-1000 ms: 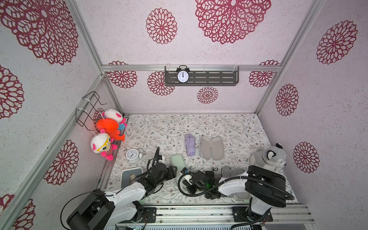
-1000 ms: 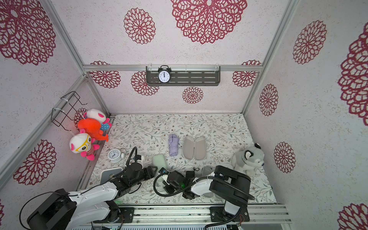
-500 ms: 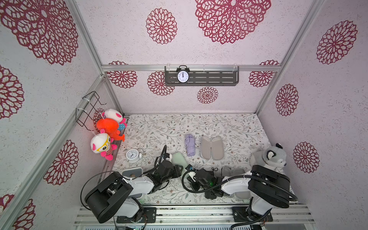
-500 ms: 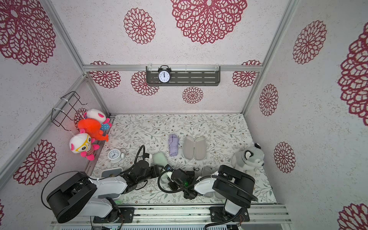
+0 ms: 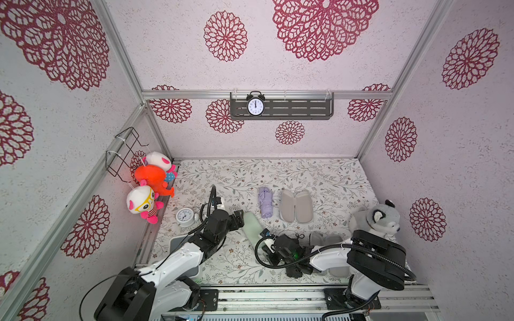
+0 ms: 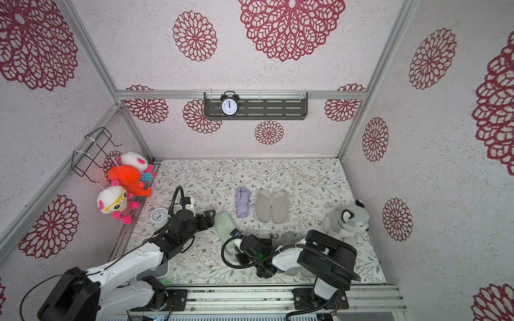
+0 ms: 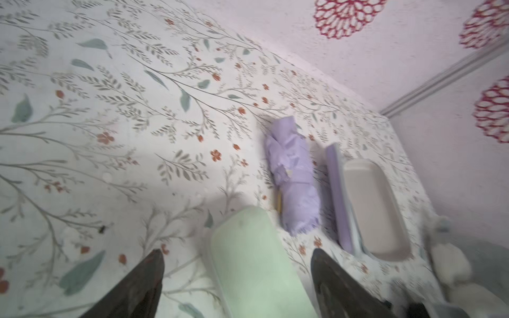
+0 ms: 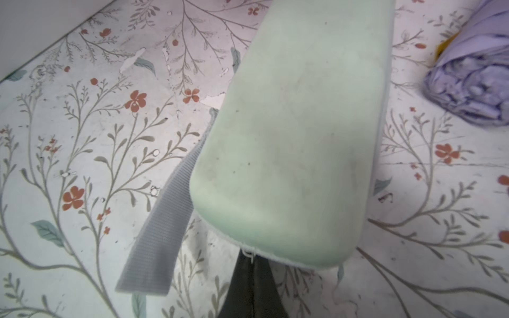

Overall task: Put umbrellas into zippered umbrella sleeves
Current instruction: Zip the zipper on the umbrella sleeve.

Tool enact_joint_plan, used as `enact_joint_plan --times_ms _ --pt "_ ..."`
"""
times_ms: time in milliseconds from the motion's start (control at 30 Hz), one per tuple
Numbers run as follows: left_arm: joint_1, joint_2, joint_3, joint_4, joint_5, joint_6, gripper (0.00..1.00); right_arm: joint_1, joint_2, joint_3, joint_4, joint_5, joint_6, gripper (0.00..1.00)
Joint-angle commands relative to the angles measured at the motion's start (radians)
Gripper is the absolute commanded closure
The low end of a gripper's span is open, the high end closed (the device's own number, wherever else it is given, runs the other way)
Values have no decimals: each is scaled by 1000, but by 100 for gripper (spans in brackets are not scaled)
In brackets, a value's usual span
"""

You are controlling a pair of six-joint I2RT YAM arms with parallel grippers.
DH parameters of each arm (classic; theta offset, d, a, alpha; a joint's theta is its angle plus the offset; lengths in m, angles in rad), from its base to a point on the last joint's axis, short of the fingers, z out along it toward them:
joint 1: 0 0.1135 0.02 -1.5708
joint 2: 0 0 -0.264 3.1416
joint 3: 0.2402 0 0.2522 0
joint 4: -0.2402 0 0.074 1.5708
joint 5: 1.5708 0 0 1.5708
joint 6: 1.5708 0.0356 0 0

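The mint sleeve (image 7: 256, 275), lower centre, looks light and stiff-shelled: grip its sides. The left gripper (image 7: 237, 252) hovers beside it, jaws spread; the right gripper (image 8: 250, 264) has them pressed together.

Floral tabletop (image 7: 110, 110), lilac umbrella (image 7: 294, 179), mint sleeve (image 7: 256, 264)

You had the left gripper (image 6: 209, 219) at centre-left of frame, jaws spread just beside the mint green sleeve (image 6: 224, 225); to its upper right lay the lilac umbrella (image 6: 242, 202) and an open grey-lined sleeve (image 6: 271, 206)
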Motion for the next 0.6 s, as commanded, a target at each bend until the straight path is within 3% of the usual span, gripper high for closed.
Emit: enact_joint_plan --times_ms 0,167,200,333,567 --pt "1 152 131 19 112 174 16 -18 1 -32 -125 18 -20 100" --pt "9 324 204 2 61 255 17 -23 6 -44 -91 5 -19 100" --pt "17 342 202 15 98 266 17 -23 10 -45 -88 4 -17 100" --pt "40 392 148 113 217 219 21 -23 25 -35 -102 -1 -18 100" --pt "40 400 70 155 238 154 34 -17 23 -21 -103 -29 1 100"
